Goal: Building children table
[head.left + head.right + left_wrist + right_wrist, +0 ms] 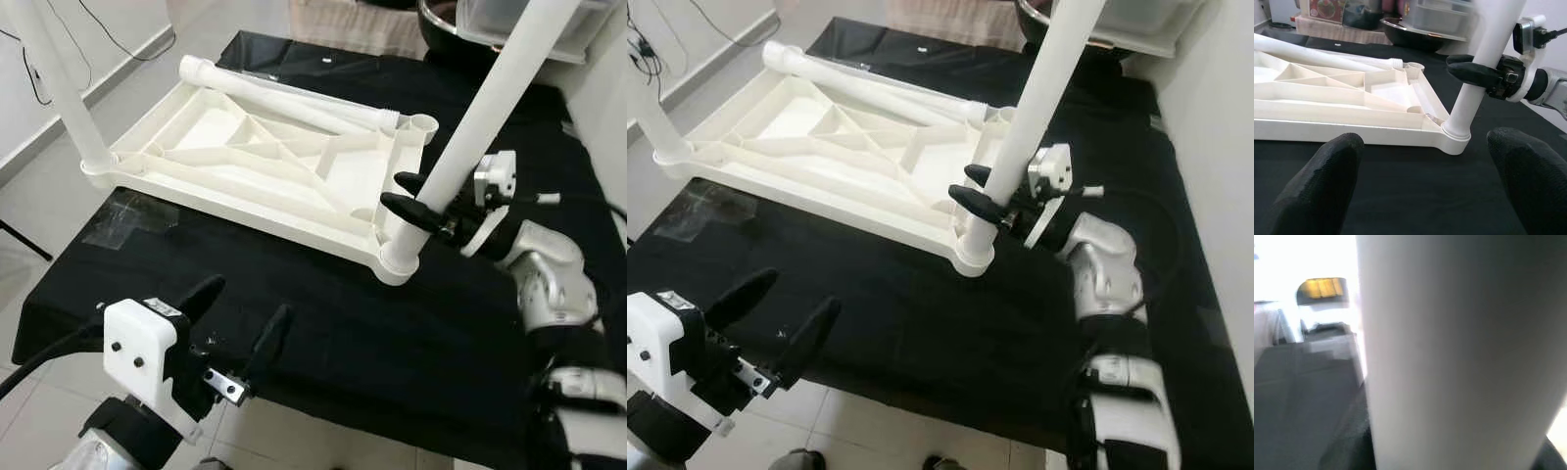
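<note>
A white plastic tabletop [265,162] lies upside down on a black-covered surface. A white leg [480,122] stands tilted in its near right corner socket [397,259]. My right gripper [419,204] is shut on that leg low down, just above the socket; the leg [1459,352] looms close in the right wrist view. Another leg [59,83] stands in the near left corner. Two loose legs [294,98] lie along the tabletop's far edge. My left gripper [240,318] hangs open over the near edge of the black cover, holding nothing; its fingertips [1327,181] frame the socket [1454,139].
Clear plastic wrapping [132,217] lies on the black cover [333,323] by the near left corner. A dark bowl [1410,34] and a clear container [519,24] stand at the back. Tiled floor [39,196] lies to the left, and a white wall [1225,147] to the right.
</note>
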Motion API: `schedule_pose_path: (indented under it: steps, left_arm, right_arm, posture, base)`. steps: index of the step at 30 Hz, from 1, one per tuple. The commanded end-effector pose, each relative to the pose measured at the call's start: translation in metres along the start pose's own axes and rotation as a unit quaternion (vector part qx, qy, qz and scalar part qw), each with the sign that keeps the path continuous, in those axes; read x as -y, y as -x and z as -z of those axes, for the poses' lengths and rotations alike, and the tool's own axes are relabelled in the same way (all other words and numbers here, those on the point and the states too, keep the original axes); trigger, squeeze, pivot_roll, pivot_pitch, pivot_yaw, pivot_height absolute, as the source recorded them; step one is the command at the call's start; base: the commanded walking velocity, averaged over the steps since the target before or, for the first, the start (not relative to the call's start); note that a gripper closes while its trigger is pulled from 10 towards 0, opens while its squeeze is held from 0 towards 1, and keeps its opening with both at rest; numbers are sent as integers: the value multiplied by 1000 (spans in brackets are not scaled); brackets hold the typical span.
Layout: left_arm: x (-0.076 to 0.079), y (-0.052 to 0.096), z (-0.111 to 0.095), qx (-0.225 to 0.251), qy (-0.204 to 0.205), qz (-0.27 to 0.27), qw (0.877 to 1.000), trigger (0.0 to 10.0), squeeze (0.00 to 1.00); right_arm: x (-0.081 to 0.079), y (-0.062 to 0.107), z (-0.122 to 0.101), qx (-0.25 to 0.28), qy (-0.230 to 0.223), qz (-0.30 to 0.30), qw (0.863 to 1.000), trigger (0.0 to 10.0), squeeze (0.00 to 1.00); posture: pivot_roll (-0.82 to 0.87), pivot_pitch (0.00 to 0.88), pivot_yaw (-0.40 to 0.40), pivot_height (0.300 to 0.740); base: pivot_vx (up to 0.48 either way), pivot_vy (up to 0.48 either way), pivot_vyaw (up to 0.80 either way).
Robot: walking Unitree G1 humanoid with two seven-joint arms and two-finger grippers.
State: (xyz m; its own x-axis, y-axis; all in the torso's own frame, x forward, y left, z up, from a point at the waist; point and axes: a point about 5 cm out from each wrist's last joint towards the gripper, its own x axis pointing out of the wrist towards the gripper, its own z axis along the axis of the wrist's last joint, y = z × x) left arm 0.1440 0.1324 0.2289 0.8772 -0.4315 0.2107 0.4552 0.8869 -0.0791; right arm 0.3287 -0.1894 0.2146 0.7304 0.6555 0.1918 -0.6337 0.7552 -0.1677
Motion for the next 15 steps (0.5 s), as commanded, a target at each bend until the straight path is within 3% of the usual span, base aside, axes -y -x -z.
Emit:
schedule_pose_path:
  steps: [1,3,4,6,8,10,15]
  left_arm:
    - [0,0,1,-5,-5,5,1000,10000,0]
    - [0,0,1,-5,-5,5,1000,10000,0]
    - [0,-2,0,-3,-4,5,1000,10000,0]
    - [0,-2,0,-3,-4,5,1000,10000,0]
    - [-1,-2,-1,-1,-4,4,1000,10000,0]
    - [-1,-2,-1,0,-5,3,1000,10000,0]
    - [-2,-1,-1,0,-5,3,1000,10000,0]
  right_arm:
    - [-32,19,44,-154,42,130,979,0,0]
    - [-32,19,44,-154,42,130,979,0,0]
    - [-40,28,39,-171,90,268,944,0,0]
    - [-40,28,39,-171,90,268,944,0,0]
    - [-33,8,27,-143,102,273,946,0,0]
    - [-33,-1,24,-132,98,274,948,0,0]
    - [-34,-9,20,-123,95,274,949,0,0]
  posture:
    - [190,205,-86,740]
    - [190,205,-86,740]
    - [192,205,-89,740]
    - [192,205,-89,740]
    - [190,210,-94,740]
    - [190,210,-94,740]
    - [191,213,-94,740]
  base:
    - [0,0,0]
    - [0,0,0]
    - [0,0,0]
    - [0,0,0]
    - [0,0,0]
    - [0,0,0]
    - [0,0,0]
